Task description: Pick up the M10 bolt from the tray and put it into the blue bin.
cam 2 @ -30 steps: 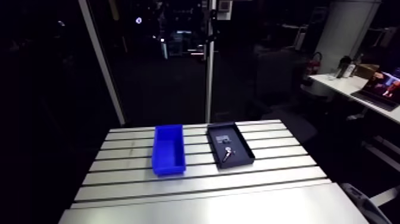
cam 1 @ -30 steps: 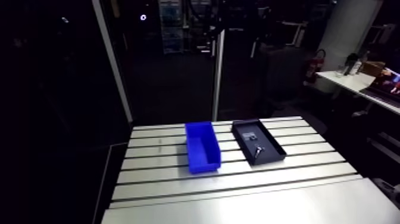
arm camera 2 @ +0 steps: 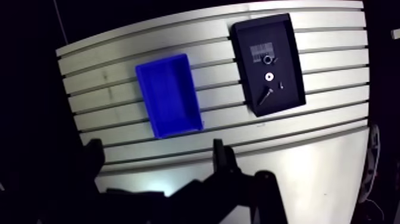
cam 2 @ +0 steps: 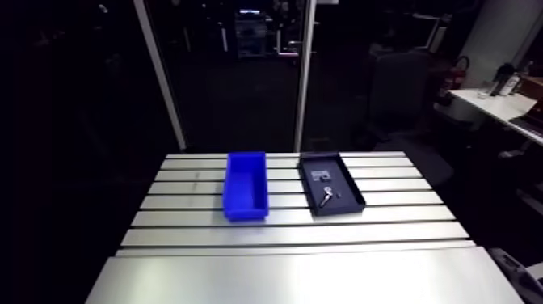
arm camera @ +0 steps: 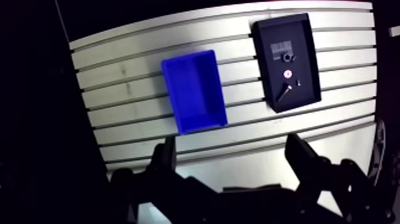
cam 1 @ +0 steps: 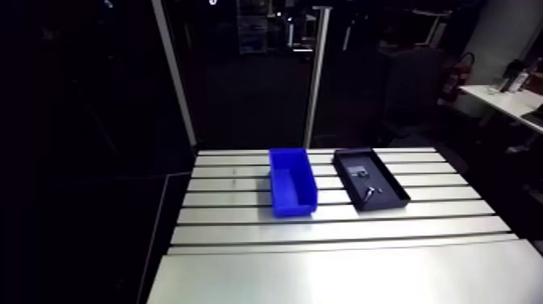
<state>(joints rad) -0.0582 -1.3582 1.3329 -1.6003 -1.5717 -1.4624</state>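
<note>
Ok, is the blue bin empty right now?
Empty: the blue bin shows only bare floor in the wrist view; the bolt lies in the black tray.

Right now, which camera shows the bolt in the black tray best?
The wrist view: looking down into the tray, it shows the bolt whole, apart from the smaller parts. The arm view shows only a pale speck.

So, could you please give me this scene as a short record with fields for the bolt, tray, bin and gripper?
table: slotted aluminium, carries the bin and tray side by side, apart
blue bin: upright, looks empty
tray: black, holds the bolt and a few smaller parts
bolt: lying in the tray, towards the end nearer the gripper
gripper: open, empty, high above the table
task state: bolt not yet picked up
</note>
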